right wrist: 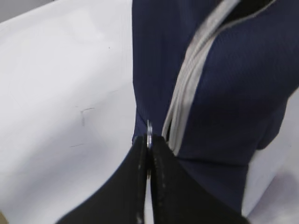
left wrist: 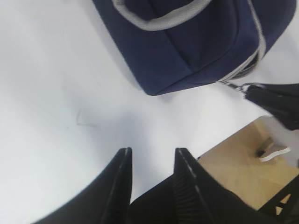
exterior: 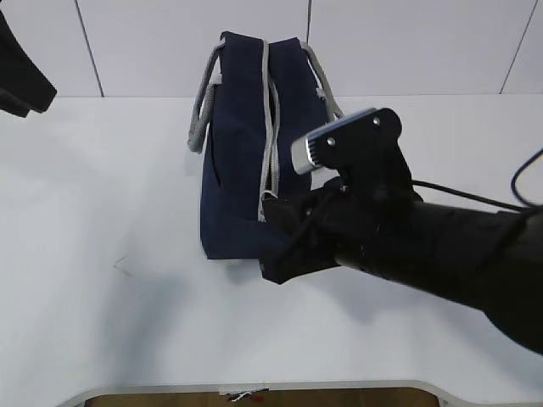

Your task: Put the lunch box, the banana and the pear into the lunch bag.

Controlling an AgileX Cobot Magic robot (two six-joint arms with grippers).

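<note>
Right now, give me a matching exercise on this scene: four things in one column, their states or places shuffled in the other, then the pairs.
Things:
1. lunch bag
2. right gripper
3. left gripper
4. zipper ring pull

States:
A. open, holding nothing, above the table
B. pinched between black fingers
C. standing on the white table
D. shut at the bag's near end

Pairs: 1-C, 2-D, 3-A, 4-B

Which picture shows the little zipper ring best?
The right wrist view: the zipper ring sits close up, pinched in the right gripper. The left wrist view shows it small by the lunch bag corner. In the exterior view the gripper hides part of it.
</note>
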